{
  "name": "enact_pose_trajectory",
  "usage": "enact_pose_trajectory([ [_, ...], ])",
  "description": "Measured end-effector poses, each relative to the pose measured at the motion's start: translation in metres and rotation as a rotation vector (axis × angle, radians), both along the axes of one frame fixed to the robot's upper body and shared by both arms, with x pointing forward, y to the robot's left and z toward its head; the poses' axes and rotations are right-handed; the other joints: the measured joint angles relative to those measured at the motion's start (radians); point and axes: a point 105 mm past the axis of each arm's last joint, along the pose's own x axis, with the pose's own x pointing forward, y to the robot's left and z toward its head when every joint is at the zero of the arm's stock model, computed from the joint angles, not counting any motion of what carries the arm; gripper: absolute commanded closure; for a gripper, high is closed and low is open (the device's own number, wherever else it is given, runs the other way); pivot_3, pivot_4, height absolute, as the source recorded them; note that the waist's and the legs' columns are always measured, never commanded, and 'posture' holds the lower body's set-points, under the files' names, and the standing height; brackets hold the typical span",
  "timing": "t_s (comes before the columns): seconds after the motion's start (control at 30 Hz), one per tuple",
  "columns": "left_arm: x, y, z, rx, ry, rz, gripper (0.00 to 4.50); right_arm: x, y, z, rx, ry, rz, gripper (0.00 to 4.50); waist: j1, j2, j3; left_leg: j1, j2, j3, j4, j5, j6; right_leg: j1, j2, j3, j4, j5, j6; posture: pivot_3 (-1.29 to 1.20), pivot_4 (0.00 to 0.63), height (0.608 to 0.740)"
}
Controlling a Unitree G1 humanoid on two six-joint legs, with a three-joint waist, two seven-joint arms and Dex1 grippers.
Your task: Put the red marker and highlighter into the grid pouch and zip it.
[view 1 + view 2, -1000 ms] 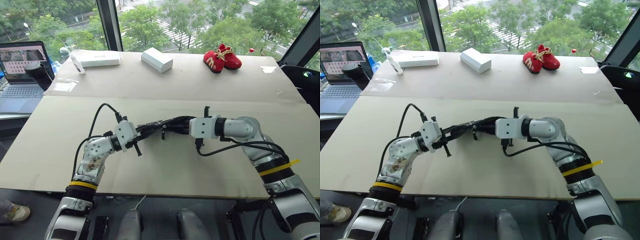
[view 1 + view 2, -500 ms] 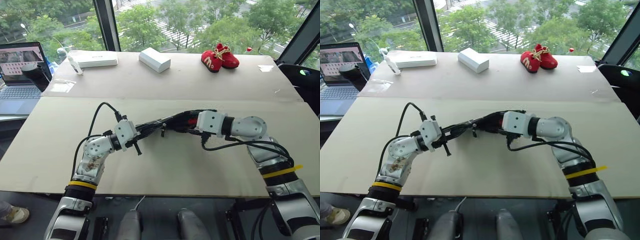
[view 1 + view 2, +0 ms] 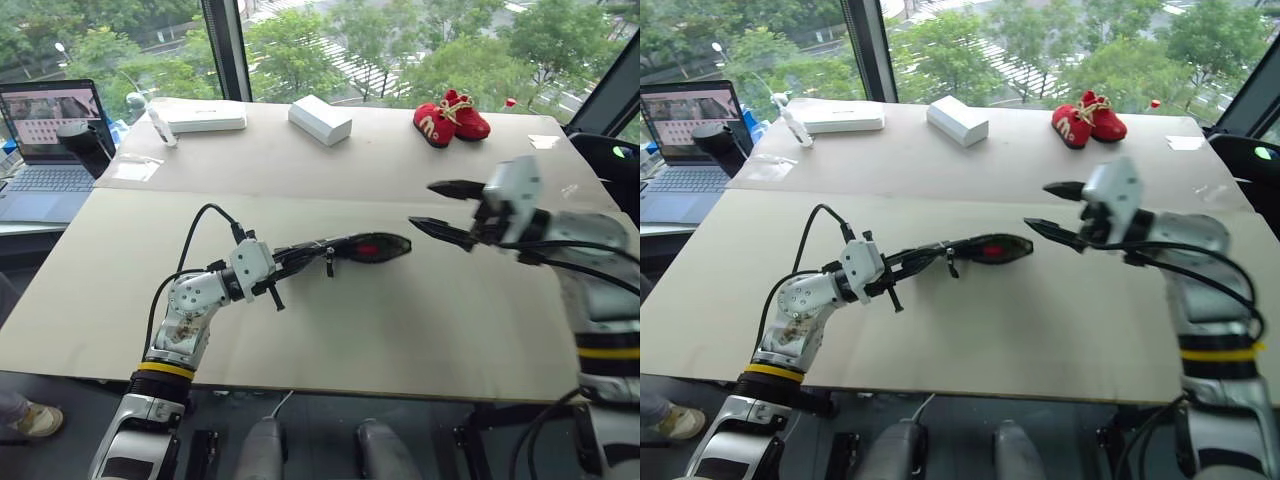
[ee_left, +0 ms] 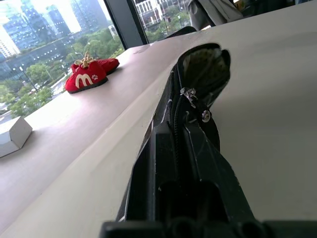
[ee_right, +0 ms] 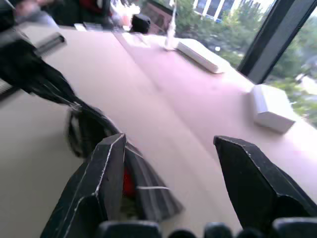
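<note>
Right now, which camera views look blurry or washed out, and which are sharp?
Right wrist view: soft all over, the grid pouch smeared, its own black fingers blurred. Left wrist view: sky at upper left blown out white, the pouch mouth and the red shoes fairly sharp. Head views: evenly daylit and crisp, slight smear on the right tool.

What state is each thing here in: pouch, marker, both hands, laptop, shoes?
Black grid fabric pouch: held up over the table, mouth open, unzipped.
Red marker: inside the pouch, red showing.
Left hand: shut on the pouch.
Right hand: open, empty, clear of the pouch.
Laptop: open, screen lit.
Small red shoes: paired, upright.
</note>
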Motion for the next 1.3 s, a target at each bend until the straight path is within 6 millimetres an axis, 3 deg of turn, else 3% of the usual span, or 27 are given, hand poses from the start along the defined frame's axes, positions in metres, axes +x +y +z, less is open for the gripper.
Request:
enact_pose_trajectory([
  [0.1,0.0,0.0,0.0,0.0,0.001,-0.001,4.5,-0.023,0.01,-0.04,0.019,0.21,0.054,1.33,-0.004,0.0,0.0,0.0,0.0,0.002,0.001,0.0,0.0,-0.001,0.0,0.002,0.001,0.0,0.0,0.0,0.15,0.729],
  [0.2,0.0,-0.001,0.0,-0.002,0.001,-0.002,4.5,-0.029,0.03,-0.065,0.006,0.272,0.056,1.33,-0.014,0.0,0.0,0.002,0.0,0.002,0.001,0.0,0.0,-0.001,0.001,0.003,0.002,0.0,0.0,0.0,0.15,0.729],
  [0.33,0.0,-0.003,0.0,-0.006,0.002,-0.006,4.5,-0.003,0.063,-0.116,-0.009,0.317,-0.133,1.33,-0.026,0.0,0.0,0.0,0.0,0.002,0.001,0.0,-0.001,-0.003,0.002,0.003,0.004,0.0,0.001,0.0,0.15,0.729],
  [0.4,0.0,-0.003,0.0,-0.005,0.003,-0.005,4.5,0.008,0.071,-0.127,-0.017,0.324,-0.206,1.33,-0.026,0.0,0.0,0.0,0.0,0.002,0.001,0.0,-0.001,-0.004,0.002,0.003,0.003,0.0,0.0,0.0,0.15,0.729],
  [0.5,0.0,-0.005,0.0,-0.01,0.004,-0.01,4.5,0.032,0.084,-0.114,0.018,0.257,-0.289,1.33,-0.026,0.0,0.0,0.0,0.0,0.002,0.001,0.001,-0.001,-0.004,0.001,0.003,0.004,0.0,0.0,0.0,0.15,0.729],
  [0.63,0.0,-0.005,0.001,-0.009,0.002,-0.011,4.5,0.042,0.102,-0.097,0.066,0.205,-0.28,1.33,-0.023,0.0,0.0,-0.001,0.0,0.002,0.001,0.001,-0.001,-0.003,0.001,0.002,0.004,0.0,0.0,0.0,0.15,0.729],
  [0.77,0.001,-0.006,0.003,-0.009,-0.005,-0.014,4.5,0.04,0.113,-0.093,0.075,0.2,-0.244,1.33,-0.023,0.0,0.0,0.0,0.0,0.002,0.001,0.001,-0.001,-0.003,0.001,0.002,0.004,0.0,0.0,0.0,0.15,0.729],
  [0.93,0.002,-0.006,0.005,-0.009,-0.009,-0.012,4.5,0.02,0.13,-0.079,0.089,0.199,-0.094,1.33,-0.027,0.0,0.0,0.0,0.0,0.001,0.001,0.001,-0.001,-0.003,0.001,0.002,0.004,0.0,0.0,0.0,0.15,0.729],
  [1.3,0.002,-0.006,0.004,-0.009,-0.007,-0.01,4.5,0.013,0.129,-0.079,0.05,0.206,-0.037,1.33,-0.028,0.0,0.0,0.0,0.0,0.001,0.001,0.001,-0.001,-0.003,0.001,0.002,0.004,0.0,0.0,0.0,0.15,0.729],
])
